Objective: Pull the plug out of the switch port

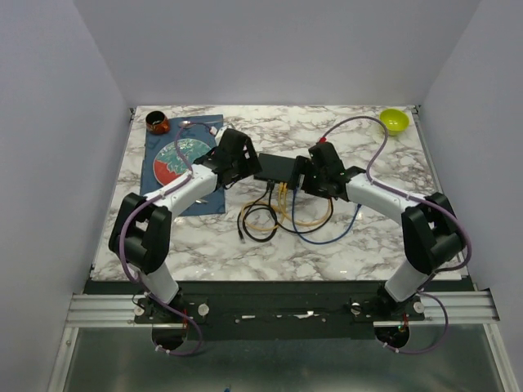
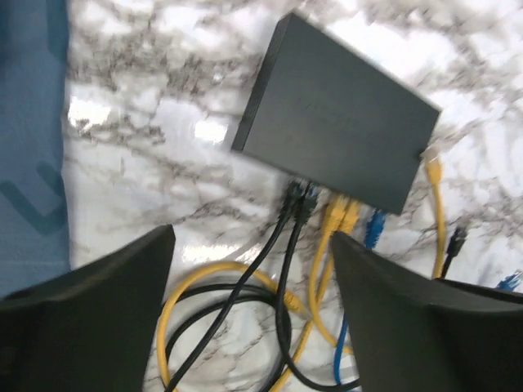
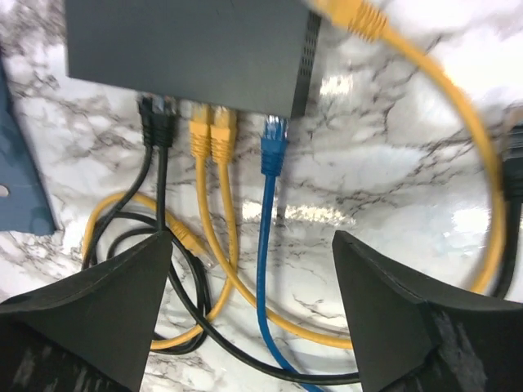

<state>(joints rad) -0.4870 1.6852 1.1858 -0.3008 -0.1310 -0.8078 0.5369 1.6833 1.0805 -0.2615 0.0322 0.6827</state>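
Five plugs sit in the switch at mid-table, none pulled yet. Left gripper and right gripper hover near it, jaws apart. Next, one must descend and pinch a plug, perhaps the blue plug.

No lettering, number or brand can be read anywhere. In the left wrist view the switch shows a faint mark pressed into its top, too blurred to make out.
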